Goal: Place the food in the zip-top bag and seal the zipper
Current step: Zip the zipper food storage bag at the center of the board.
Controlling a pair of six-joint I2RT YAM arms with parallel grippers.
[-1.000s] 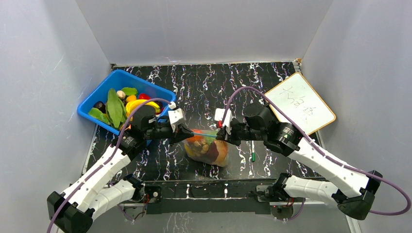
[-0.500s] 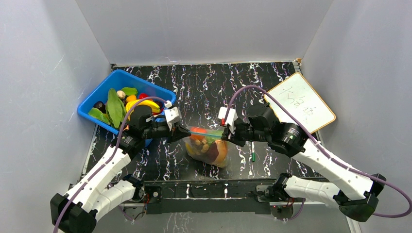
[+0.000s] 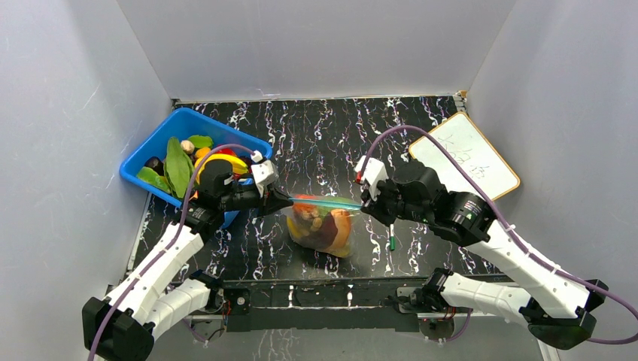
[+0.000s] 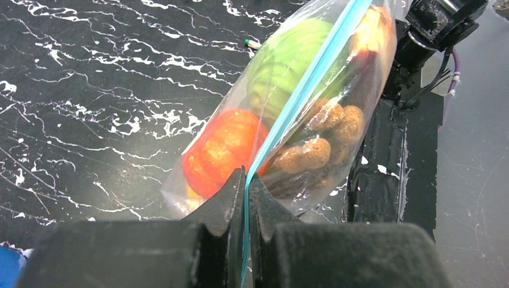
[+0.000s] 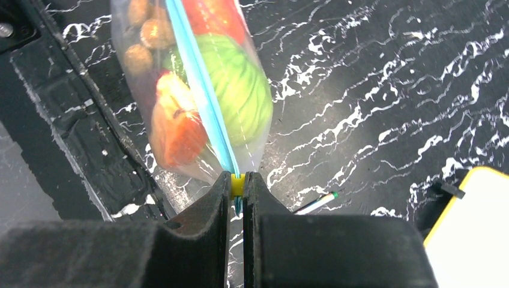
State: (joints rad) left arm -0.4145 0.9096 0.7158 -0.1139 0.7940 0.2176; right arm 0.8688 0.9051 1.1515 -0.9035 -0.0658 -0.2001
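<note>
Nearest, on the base side of both claws, the belly of the clear zip-top bag [image 3: 322, 229] sags from its top edge; whether its bottom rests on the table [image 3: 316, 135] I cannot tell. Inside it the food is packed tight. An orange-red round piece [image 4: 223, 147] sits just ahead of the left claw [image 4: 246, 180], brown knobbly lumps [image 4: 312, 153] lie beside it across the strip, and a green cabbage-like piece [image 4: 282, 60] lies further along toward the right claw [image 5: 237, 180]. A peach-and-red piece [image 5: 177, 123] sits just ahead of that right claw.

The teal-blue zipper [image 3: 323, 202] runs taut and straight from one claw to the other. The left claw is pressed together on its left end, the thin strip caught between the fingertips. The right claw is pinched on the opposite end, a small yellow tab [image 5: 237, 186] showing between its fingers.

A small green pen [image 3: 391, 243] lies on the table just beside the right claw, on its outer side. Beyond the left claw stands a blue bin [image 3: 188, 114] with green leaves [image 3: 177, 167] and a yellow banana [image 3: 226, 160]. Beyond the right claw, well apart, lies a yellow-framed whiteboard [image 3: 464, 159]
</note>
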